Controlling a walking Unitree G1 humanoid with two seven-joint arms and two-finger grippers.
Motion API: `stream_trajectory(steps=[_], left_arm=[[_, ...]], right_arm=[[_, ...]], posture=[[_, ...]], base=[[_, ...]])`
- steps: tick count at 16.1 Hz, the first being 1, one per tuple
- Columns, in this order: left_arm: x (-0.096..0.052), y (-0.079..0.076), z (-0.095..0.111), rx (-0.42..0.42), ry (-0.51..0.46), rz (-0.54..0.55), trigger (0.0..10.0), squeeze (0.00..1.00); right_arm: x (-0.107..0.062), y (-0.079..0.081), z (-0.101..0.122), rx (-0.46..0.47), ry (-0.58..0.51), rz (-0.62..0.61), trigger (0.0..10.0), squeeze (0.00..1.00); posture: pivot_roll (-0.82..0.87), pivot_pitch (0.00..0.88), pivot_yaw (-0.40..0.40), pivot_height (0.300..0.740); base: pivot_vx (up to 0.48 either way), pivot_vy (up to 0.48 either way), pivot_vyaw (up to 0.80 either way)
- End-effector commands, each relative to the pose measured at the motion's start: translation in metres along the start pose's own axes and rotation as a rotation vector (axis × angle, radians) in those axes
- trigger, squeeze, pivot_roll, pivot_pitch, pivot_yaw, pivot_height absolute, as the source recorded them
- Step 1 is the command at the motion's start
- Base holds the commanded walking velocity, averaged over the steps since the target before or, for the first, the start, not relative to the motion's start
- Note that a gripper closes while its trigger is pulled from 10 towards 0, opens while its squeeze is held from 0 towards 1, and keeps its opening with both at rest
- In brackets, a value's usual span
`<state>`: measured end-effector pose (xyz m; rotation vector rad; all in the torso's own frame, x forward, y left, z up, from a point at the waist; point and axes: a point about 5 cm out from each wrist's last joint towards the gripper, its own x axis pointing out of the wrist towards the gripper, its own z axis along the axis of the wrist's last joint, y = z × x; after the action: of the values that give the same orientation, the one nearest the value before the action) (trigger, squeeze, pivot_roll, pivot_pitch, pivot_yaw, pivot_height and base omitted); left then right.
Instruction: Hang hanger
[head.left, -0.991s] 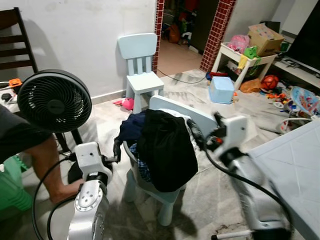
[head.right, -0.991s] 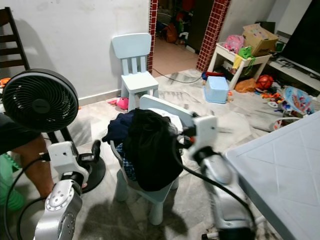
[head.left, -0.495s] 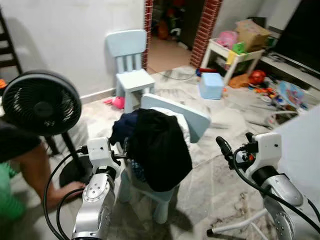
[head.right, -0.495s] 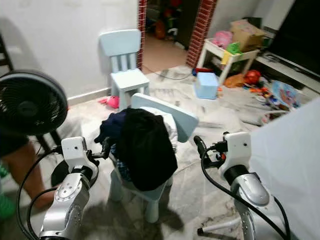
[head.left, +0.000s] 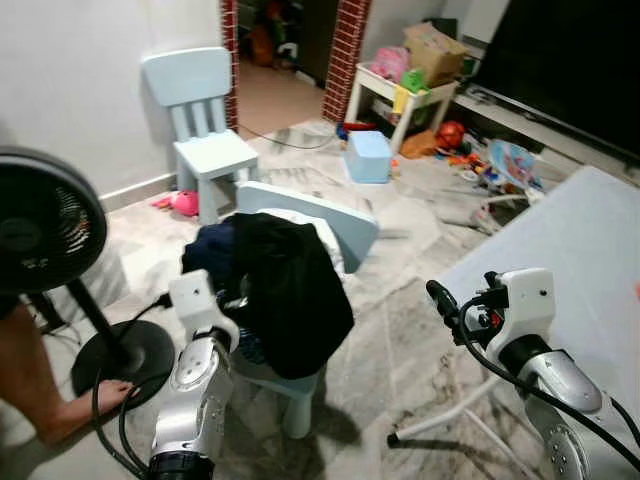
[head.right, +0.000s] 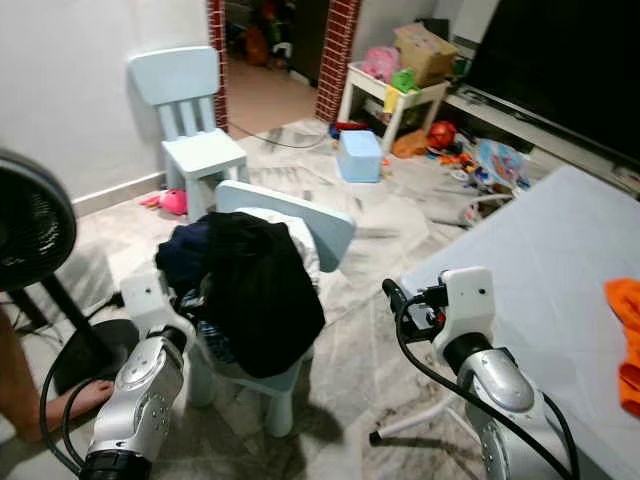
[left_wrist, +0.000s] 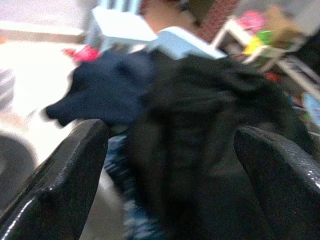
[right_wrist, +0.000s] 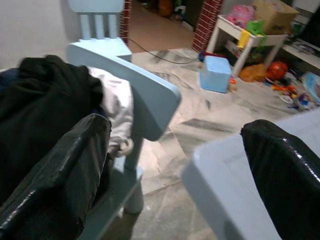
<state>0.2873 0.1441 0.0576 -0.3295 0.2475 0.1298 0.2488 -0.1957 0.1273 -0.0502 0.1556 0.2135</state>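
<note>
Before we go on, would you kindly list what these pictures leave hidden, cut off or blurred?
- Hanger: none can be made out; the black garment and the clothes under it cover the near chair seat in both eye views.
- Person: cut off by the left edge.
- Orange cloth: cut off by the right edge.
- Left wrist view: motion-blurred clothes.
</note>
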Motion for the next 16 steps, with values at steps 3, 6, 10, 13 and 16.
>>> stream_trajectory(steps=[3,6,10,13,16], left_arm=[[-0.002,-0.027,-0.020,-0.076,0.093,-0.028,10.0,0.00],[0.006,-0.025,-0.021,-0.076,0.132,-0.015,10.0,0.00],[0.008,-0.032,-0.012,-0.089,0.087,-0.062,10.0,0.00],[0.007,-0.031,-0.009,-0.097,0.080,-0.052,10.0,0.00],[-0.002,-0.022,-0.008,-0.067,0.058,-0.047,10.0,0.00]], right_arm=[[-0.002,0.004,0.007,-0.002,-0.021,0.024,10.0,0.00],[-0.017,0.013,0.010,-0.025,-0.051,0.104,10.0,0.00],[-0.021,0.014,0.003,0.051,-0.003,0.114,10.0,0.00],[-0.012,0.018,0.002,0.094,-0.017,0.123,10.0,0.00],[0.007,0.026,0.004,0.146,-0.053,0.141,10.0,0.00]], posture=[[-0.23,0.000,-0.129,0.740],[-0.25,0.001,-0.122,0.740],[-0.24,0.010,-0.112,0.740],[-0.19,0.000,-0.110,0.740],[-0.11,0.000,-0.123,0.740]], base=[[0.000,0.000,0.00],[0.000,0.000,0.00],[0.000,0.000,0.00],[0.000,0.000,0.00],[0.000,0.000,0.00]])
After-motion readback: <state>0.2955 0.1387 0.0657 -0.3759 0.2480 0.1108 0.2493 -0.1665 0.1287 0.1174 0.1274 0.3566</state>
